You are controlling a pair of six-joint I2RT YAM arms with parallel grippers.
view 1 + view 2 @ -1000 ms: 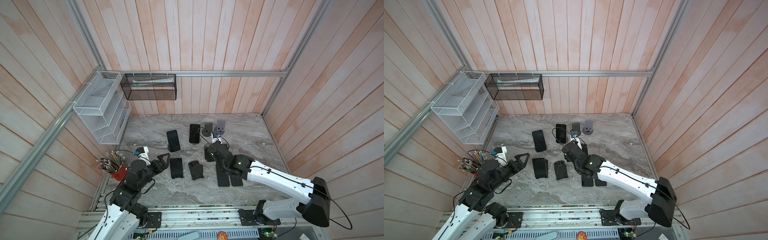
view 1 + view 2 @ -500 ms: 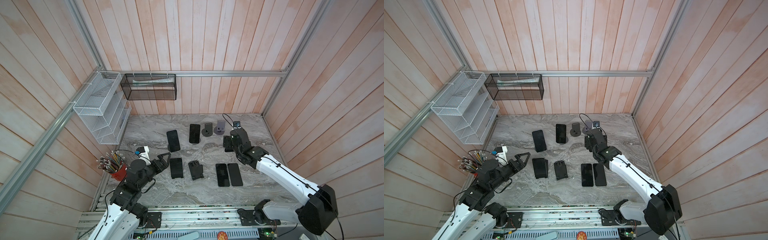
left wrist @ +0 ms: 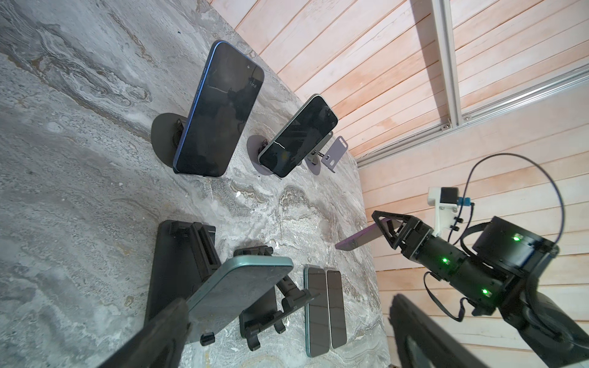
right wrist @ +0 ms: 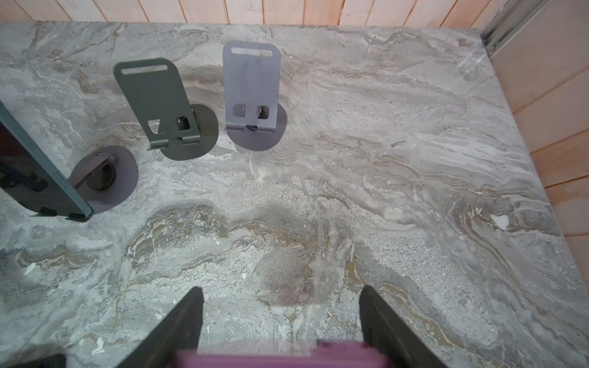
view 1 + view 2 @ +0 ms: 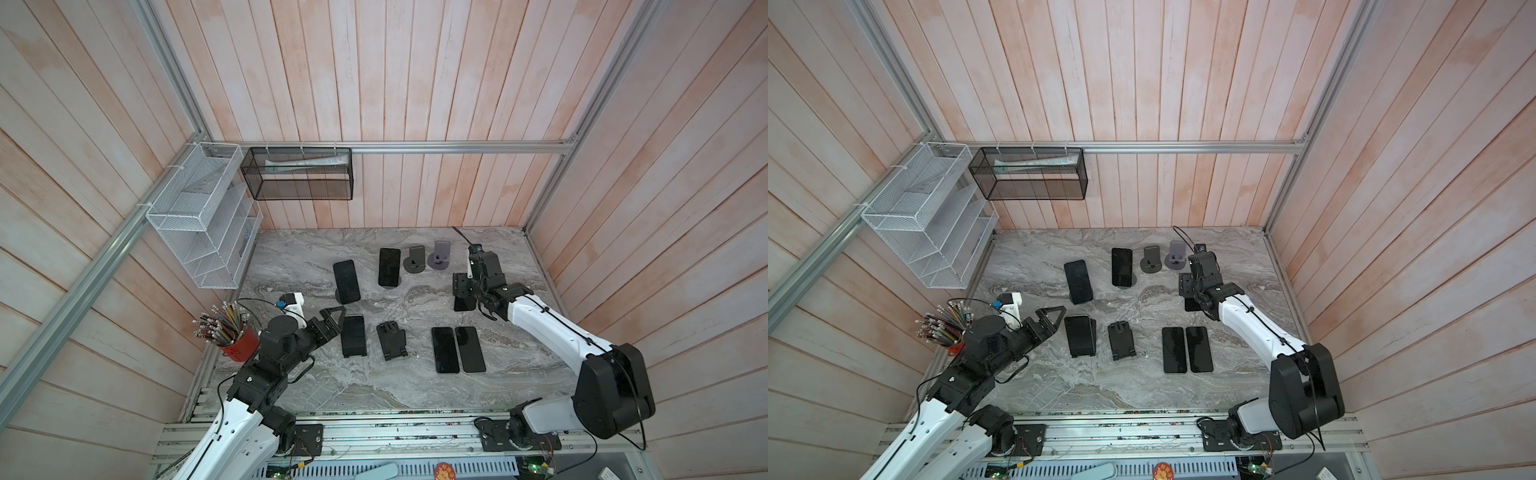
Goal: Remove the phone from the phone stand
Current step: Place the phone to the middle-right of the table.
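- Your left jaws stood spread wide and empty, just beside the teal phone (image 3: 242,286) propped on the black folding stand (image 3: 188,255) — one stray nudge could tip it off.
- The flat pair of phones (image 5: 458,349) lay on the counter (image 5: 374,386) between your arms; a careless set-down could land on them.
- Your right jaws were clenched on the purple phone (image 3: 363,237), apparently by one end, tilted above the counter and clear of every stand — so short a hold could let it slip.
- The empty grey stand (image 4: 156,105) and lilac stand (image 4: 251,92) sat near; a low sweep could topple them.
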